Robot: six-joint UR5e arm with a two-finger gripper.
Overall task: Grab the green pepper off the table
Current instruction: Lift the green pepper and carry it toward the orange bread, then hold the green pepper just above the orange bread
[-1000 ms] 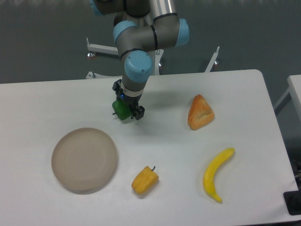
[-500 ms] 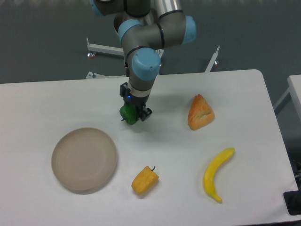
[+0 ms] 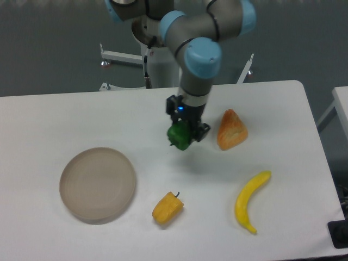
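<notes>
Gripper [image 3: 185, 136] is clamped on the green pepper [image 3: 179, 136], apparently held clear of the table [image 3: 65, 119]. Pickup looks essentially complete.

My view of the table [image 3: 65, 117], item by item.
Plate [image 3: 98, 184] sits front-left, yellow pepper [image 3: 167, 208] to its right, banana [image 3: 250, 201] front-right, pastry [image 3: 231, 130] behind it; the gripper [image 3: 185, 135] holds the green pepper [image 3: 178, 136] just left of the pastry.

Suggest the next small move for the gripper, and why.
Probably keep the gripper shut and raise it a little further. It grips the green pepper, which seems clear of the table, with the bread wedge close on one side.
</notes>
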